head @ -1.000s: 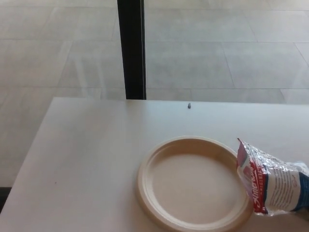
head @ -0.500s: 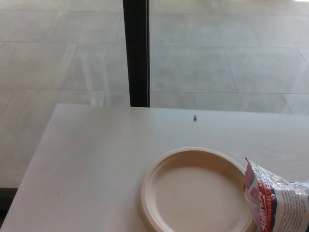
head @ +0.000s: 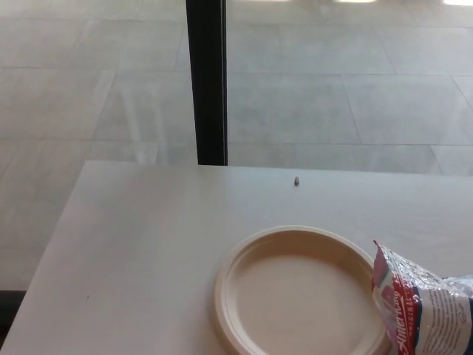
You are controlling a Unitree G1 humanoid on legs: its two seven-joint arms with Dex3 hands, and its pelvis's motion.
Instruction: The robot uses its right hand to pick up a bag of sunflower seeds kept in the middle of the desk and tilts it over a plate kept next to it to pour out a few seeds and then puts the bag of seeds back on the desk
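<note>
Currently neither hand shows in the head view, so their state cannot be told.

Landmark: plate (head: 299,296), round, pale cream, matte, with a raised rim and a shallow flat well; its near edge is cut off by the bottom of the frame. The well looks bare.

Bag (head: 423,309): at the plate's right rim, its open mouth end reaching just over that rim. Crinkled glossy film, clear and white with a red band and lettering, a bit of blue at the far right. Tilted, mouth end uppermost. Its right and lower parts run out of frame, so what supports it cannot be seen.

Counter (head: 140,251): smooth, pale, matte top. A wide open stretch lies left of the plate out to the left edge, and a clear band lies beyond the plate up to the far edge.

Seed (head: 296,180): one small dark speck, beyond the plate, near the far edge, well apart from plate and bag.

Beyond the far edge: a black vertical post (head: 205,81) and a grey tiled floor (head: 332,89).
</note>
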